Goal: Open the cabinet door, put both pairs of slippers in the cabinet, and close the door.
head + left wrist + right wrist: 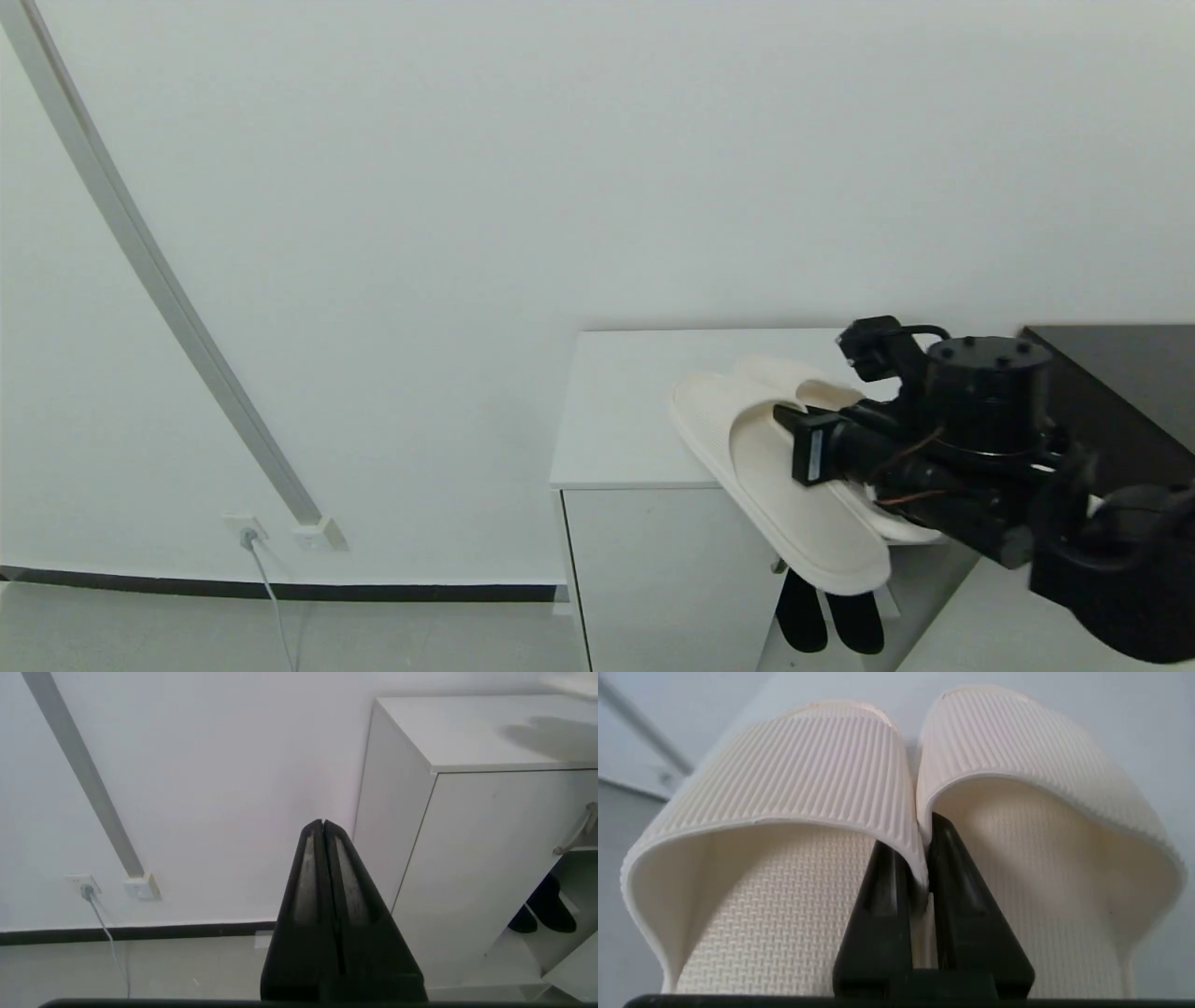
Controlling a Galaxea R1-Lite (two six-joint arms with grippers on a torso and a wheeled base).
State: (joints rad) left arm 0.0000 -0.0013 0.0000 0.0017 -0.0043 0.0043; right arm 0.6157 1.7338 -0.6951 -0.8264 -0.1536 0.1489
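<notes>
One pair, the black slippers (829, 618), sits low inside the cabinet (653, 560), in the open right part, so I judge the door-opening and the first pair as done. What I take for the opened door (943, 607) stands out at the lower right. The step in hand is the second pair. The white slippers (794, 485) are in my right pincer (920, 891), which is closed on the two inner strap edges pressed together, one finger under each strap, so both slippers depend on one grip. They are over the front edge of the cabinet top, toes toward the wall and heels sticking out past the front. Whether the soles touch the top I cannot tell. My left pincer (322, 905) is shut with nothing in it and hangs apart from the cabinet, on its left side. For the next move I think I must bring the pair back from the top and down in front of the opening, then push it in, toes first, onto a free place that does not disturb the black pair. The grip holds only thin edges, so I would go slowly and keep the heels away from the door. Only after the release comes the closing.
</notes>
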